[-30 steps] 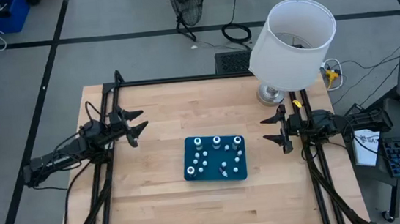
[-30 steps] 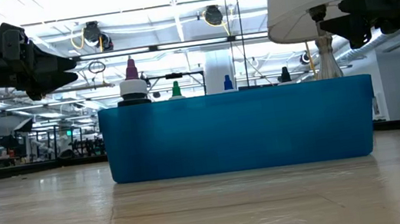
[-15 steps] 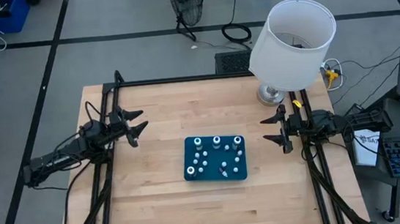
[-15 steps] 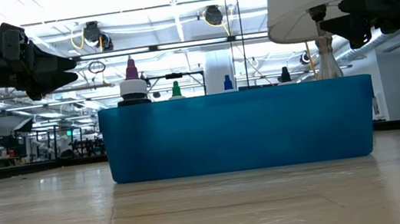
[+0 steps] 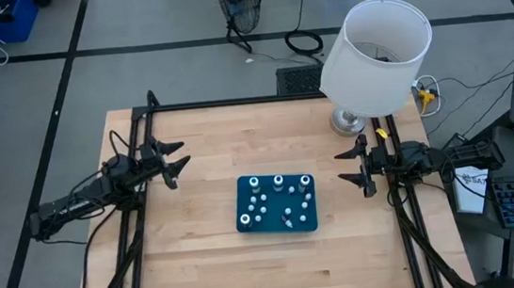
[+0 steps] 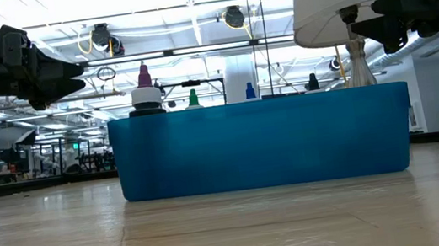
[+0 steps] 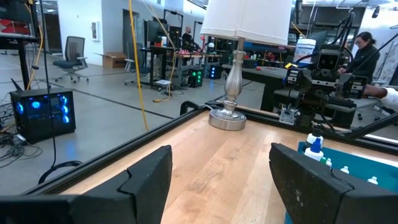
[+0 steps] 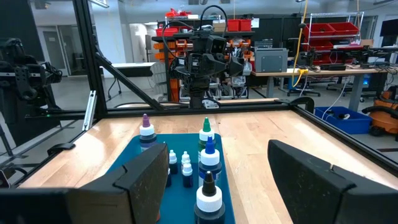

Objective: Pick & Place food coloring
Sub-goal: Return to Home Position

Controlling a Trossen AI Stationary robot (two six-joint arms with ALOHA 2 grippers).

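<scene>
A blue tray (image 5: 278, 219) lies at the table's middle with several small food coloring bottles (image 5: 279, 182) standing upright in it; their tips rise above the tray wall (image 6: 263, 143) in the low view. In the right wrist view the bottles (image 8: 208, 155) show white caps and coloured tips. My left gripper (image 5: 177, 161) hovers open over the table's left side, well away from the tray. My right gripper (image 5: 355, 165) hovers open near the right edge, pointing at the tray. Neither touches anything.
A table lamp with a white shade (image 5: 375, 43) and a metal base (image 5: 347, 121) stands at the far right corner, close to my right arm. A black frame rail (image 5: 234, 102) runs along the table's edges. Bare wood (image 5: 222, 270) lies in front of the tray.
</scene>
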